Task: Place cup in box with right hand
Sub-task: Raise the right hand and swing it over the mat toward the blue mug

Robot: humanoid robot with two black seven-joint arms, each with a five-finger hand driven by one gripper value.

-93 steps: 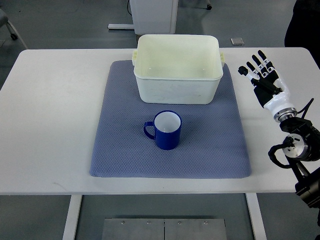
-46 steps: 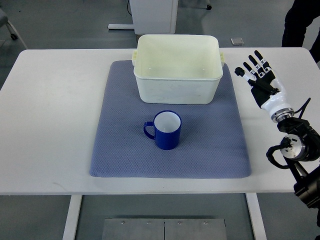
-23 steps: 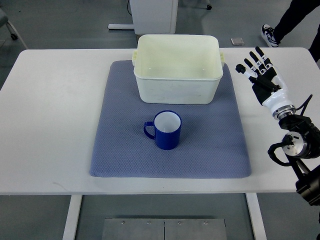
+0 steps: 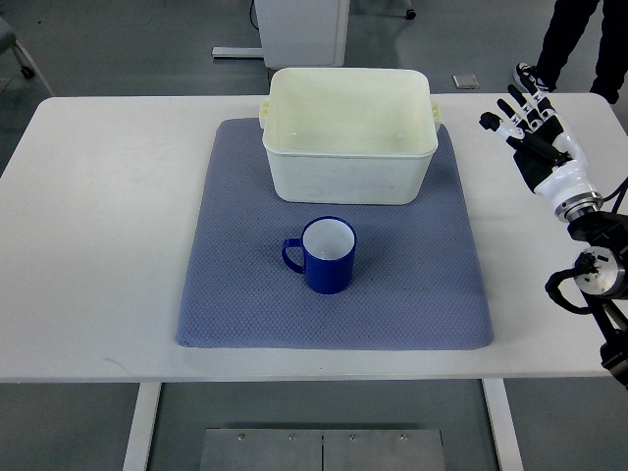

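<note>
One cup (image 4: 329, 255), glossy blue outside and white inside, is seen upright on a mat (image 4: 235, 294), its loop handle turned to the picture's left. It is set well to the left of the fingers (image 4: 517, 110) and nearer the camera than they are, untouched. One box (image 4: 349, 132), a pale cream plastic tub with rounded corners, smooth walls and small lugs at its upper edge, is placed on the far part of the mat, just beyond the cup and to the left of the fingertips. The single mat is a grey-blue fabric square with a fine woven, dimpled texture, spread over one smooth white table (image 4: 98, 245).

The right hand (image 4: 538, 142), black in the fingers and palm with a white wrist shell, is held over the table's right end, its fingers spread and straight, nothing grasped. Compared with half a second ago, the hand is shifted further to the right and slightly away from the box; the cup, box and mat are unchanged. A person's dark-clad legs (image 4: 574, 44) and one shoe are now seen on the floor beyond the fingertips, further into view than before.
</note>
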